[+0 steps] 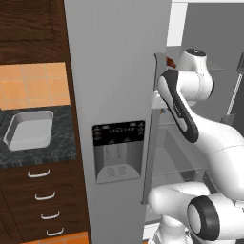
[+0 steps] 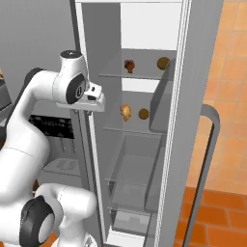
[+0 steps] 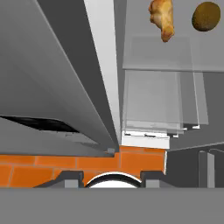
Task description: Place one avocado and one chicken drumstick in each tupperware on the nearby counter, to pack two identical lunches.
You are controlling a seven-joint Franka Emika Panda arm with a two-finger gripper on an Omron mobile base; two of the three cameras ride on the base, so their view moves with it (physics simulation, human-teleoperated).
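The fridge stands open in the right base view. On its upper shelf lie a reddish-brown chicken drumstick (image 2: pixel 129 65) and an avocado (image 2: pixel 163 62). The middle shelf holds a golden-tan drumstick (image 2: pixel 125 112) (image 3: pixel 162 19) beside a second avocado (image 2: pixel 143 114) (image 3: pixel 206 16). My gripper (image 3: pixel 112 177) (image 2: pixel 98 102) is open and empty at the fridge's left edge, level with the middle shelf and a short way left of the food. One pale tupperware (image 1: pixel 28 128) rests empty on the dark counter (image 1: pixel 43 152) at far left; the other tupperware is out of view.
The grey fridge door with its dispenser panel (image 1: pixel 118 150) stands between the arm and the counter. The right fridge door (image 2: pixel 202 96) is swung open, its curved handle (image 2: pixel 212 130) sticking out. Clear drawers (image 2: pixel 130 173) fill the lower fridge. Orange tiles cover the floor.
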